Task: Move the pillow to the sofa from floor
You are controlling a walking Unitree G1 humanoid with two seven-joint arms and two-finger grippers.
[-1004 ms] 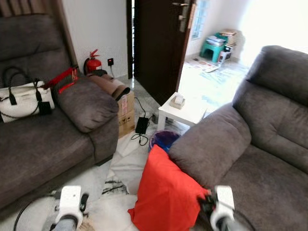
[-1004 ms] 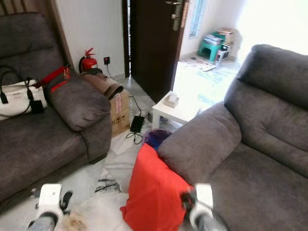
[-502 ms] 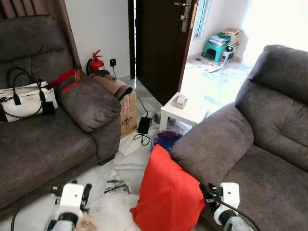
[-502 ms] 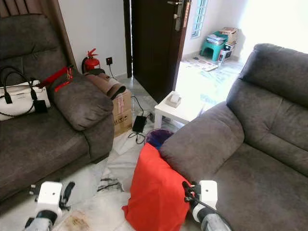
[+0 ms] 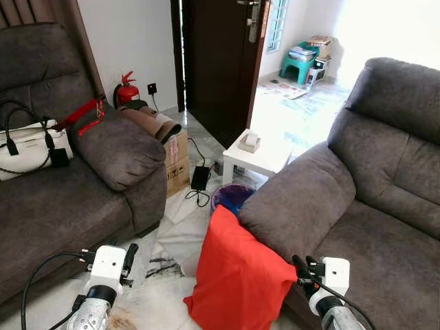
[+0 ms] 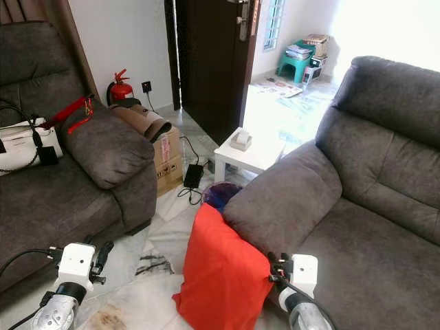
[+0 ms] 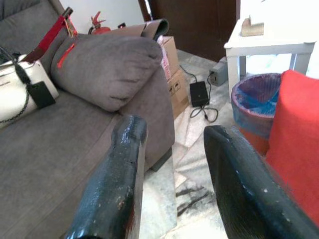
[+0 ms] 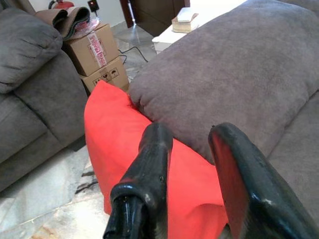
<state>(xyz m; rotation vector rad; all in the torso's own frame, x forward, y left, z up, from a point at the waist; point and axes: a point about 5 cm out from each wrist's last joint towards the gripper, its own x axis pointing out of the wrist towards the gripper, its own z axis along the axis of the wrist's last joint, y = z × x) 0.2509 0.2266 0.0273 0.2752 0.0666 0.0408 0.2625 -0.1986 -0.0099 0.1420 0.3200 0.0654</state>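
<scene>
The red pillow stands on the floor, leaning against the right sofa. The right hand is released just beside the pillow. The left hand is released, well apart from it.

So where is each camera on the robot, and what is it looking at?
Left eye, right eye: on the head, looking forward and down at the red pillow leaning on the right sofa; both arms show below.
Left wrist: looks past the left pincer, open, at the left sofa.
Right wrist: looks past the right pincer, open, above the pillow.
All share the pillow.
</scene>
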